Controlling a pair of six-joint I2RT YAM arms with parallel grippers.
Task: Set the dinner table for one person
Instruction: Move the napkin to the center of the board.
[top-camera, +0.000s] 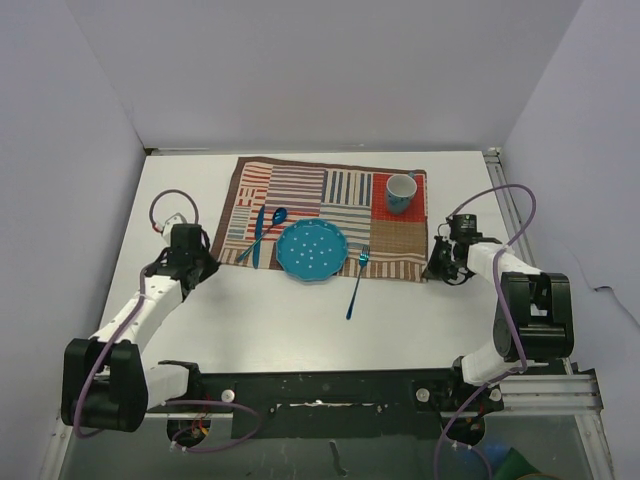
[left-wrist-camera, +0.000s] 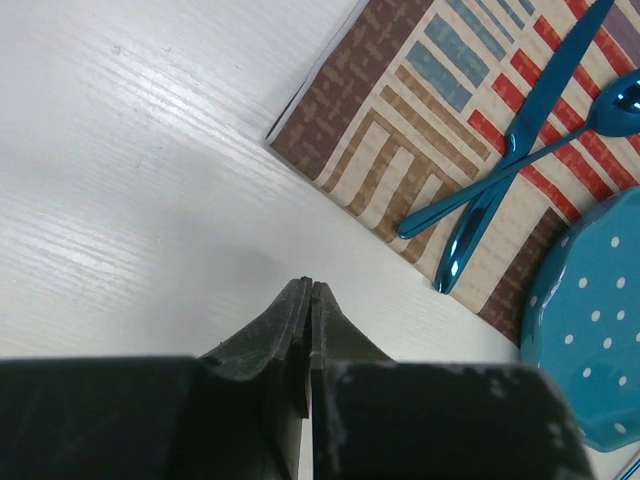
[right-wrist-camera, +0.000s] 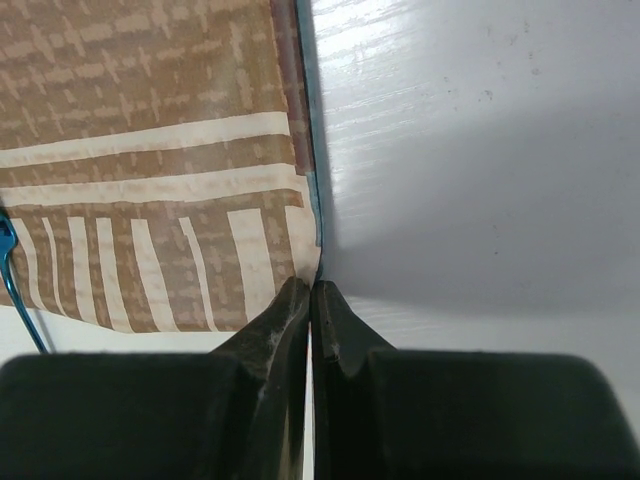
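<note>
Closed and empty, the left gripper (left-wrist-camera: 310, 297) is near the lower left corner of the mat (top-camera: 300, 188) and the right gripper is closed on the lower right corner, both clear of plate (top-camera: 313, 250), crossed knife (top-camera: 258, 238) and spoon (top-camera: 270, 225), fork (top-camera: 357, 282), cup (top-camera: 400, 192)

striped patchwork mat (top-camera: 330, 215), one corner in the right hand (right-wrist-camera: 311, 290). ahead-right of the left hand (left-wrist-camera: 310, 286): crossed blue knife (left-wrist-camera: 484, 215) and spoon (left-wrist-camera: 440, 210), then dotted teal plate (top-camera: 313, 250). left of the right hand: blue fork (top-camera: 357, 280), cup (top-camera: 400, 192).

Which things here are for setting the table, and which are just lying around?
For the job: dinner table, mat, plate, knife, spoon, fork, cup.
Just there: purple cable, black bar under the arms.
</note>
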